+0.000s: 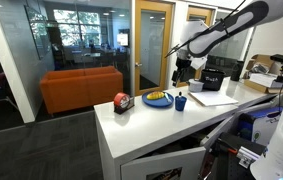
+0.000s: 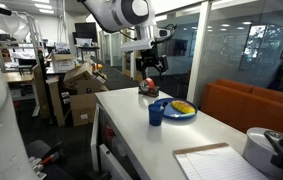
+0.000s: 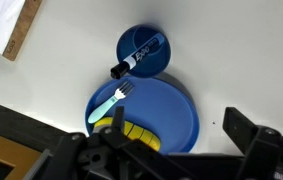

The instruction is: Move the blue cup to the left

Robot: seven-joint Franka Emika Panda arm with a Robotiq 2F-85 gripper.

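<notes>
Gripper (image 1: 184, 70) hangs above the table (image 1: 131, 125), fingers spread, nothing held. Blue cup (image 3: 142, 52) stands upright right by the plate (image 3: 176, 115). Risk: w/ so little gap, a finger coming down could clip the plate rim or the fork (image 3: 111, 100) & tip the cup. The wrist view shows a pen-like thing (image 3: 136, 58) inside the cup. Exterior views add the red-and-black object (image 1: 122, 101) beyond the plate.

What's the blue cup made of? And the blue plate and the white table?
Blue cup: probably plastic; plain, even colour with a soft shine. Blue plate: probably plastic too; the same flat colour and a smooth rim. Table: smooth, white, dull top, maybe laminate; the pictures cannot settle it.
</notes>
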